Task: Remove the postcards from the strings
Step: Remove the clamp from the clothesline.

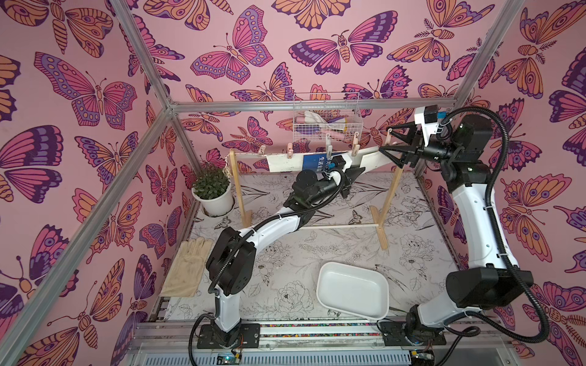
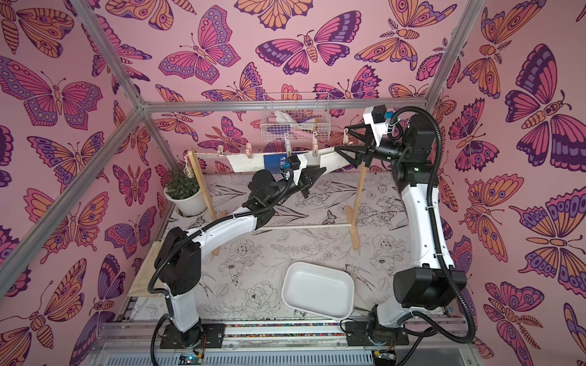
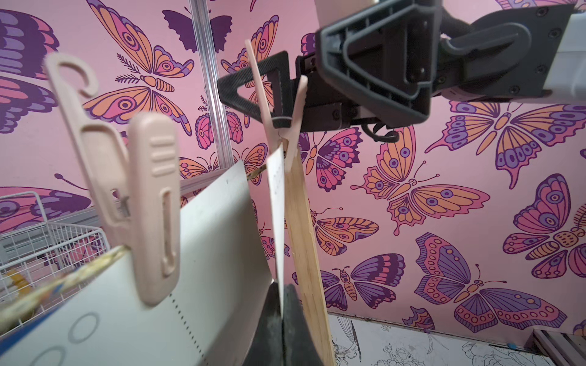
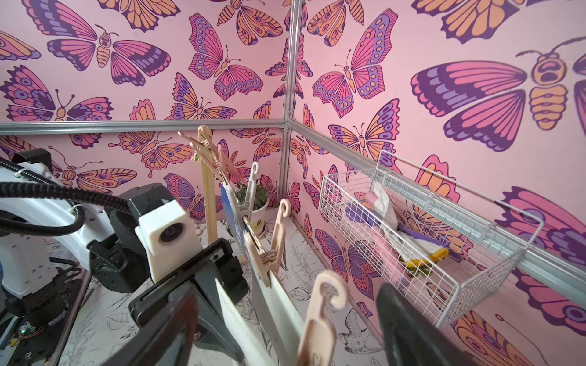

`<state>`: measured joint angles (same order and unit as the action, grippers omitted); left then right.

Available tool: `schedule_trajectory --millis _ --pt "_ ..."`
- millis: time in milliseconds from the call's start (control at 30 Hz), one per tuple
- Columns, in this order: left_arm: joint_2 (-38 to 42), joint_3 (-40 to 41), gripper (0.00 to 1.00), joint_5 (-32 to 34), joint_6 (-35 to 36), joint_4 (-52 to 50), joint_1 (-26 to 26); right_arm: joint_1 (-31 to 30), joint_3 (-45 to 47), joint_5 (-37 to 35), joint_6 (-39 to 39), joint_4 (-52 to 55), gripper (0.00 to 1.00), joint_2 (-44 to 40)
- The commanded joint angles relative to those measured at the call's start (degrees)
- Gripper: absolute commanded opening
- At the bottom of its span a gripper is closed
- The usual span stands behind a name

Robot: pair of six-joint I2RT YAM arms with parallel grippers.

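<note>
We see matt paper postcards (image 3: 218, 240), smooth pink plastic clothespins (image 3: 152, 206), a rough twisted string (image 3: 63, 282), bare pale wooden posts (image 3: 304, 253), a white coated-wire basket (image 4: 482, 279), a glossy white plastic tray (image 1: 348, 291) and brushed-metal frame rails (image 1: 285, 106).

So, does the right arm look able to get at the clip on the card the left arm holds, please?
Probably yes: its open jaws stand either side of that clip, nothing between. The left arm's jaws pinch the card by its lower edge, clear of it.
</note>
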<state>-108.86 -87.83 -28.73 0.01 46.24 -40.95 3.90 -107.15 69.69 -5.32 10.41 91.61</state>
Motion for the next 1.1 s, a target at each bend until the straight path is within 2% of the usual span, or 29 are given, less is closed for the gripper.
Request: schedule_trajectory --millis 0,133,500,1067 --pt "1.4 -0.7 0.0 -1.2 0.9 0.9 -0.3 -0.4 -1.3 0.7 -1.0 0.9 0.88 0.6" --pt "1.4 -0.6 0.0 -1.2 0.7 1.2 -0.3 -0.6 -1.3 1.0 -1.0 0.9 0.86 0.8" --pt "1.4 -0.4 0.0 -0.9 0.3 1.4 -0.3 -0.8 -1.4 2.6 -0.9 0.8 0.6 0.5" --pt "1.4 -0.3 0.0 0.0 -1.2 1.2 -0.2 -0.8 -1.4 2.6 -1.1 0.5 0.39 0.0"
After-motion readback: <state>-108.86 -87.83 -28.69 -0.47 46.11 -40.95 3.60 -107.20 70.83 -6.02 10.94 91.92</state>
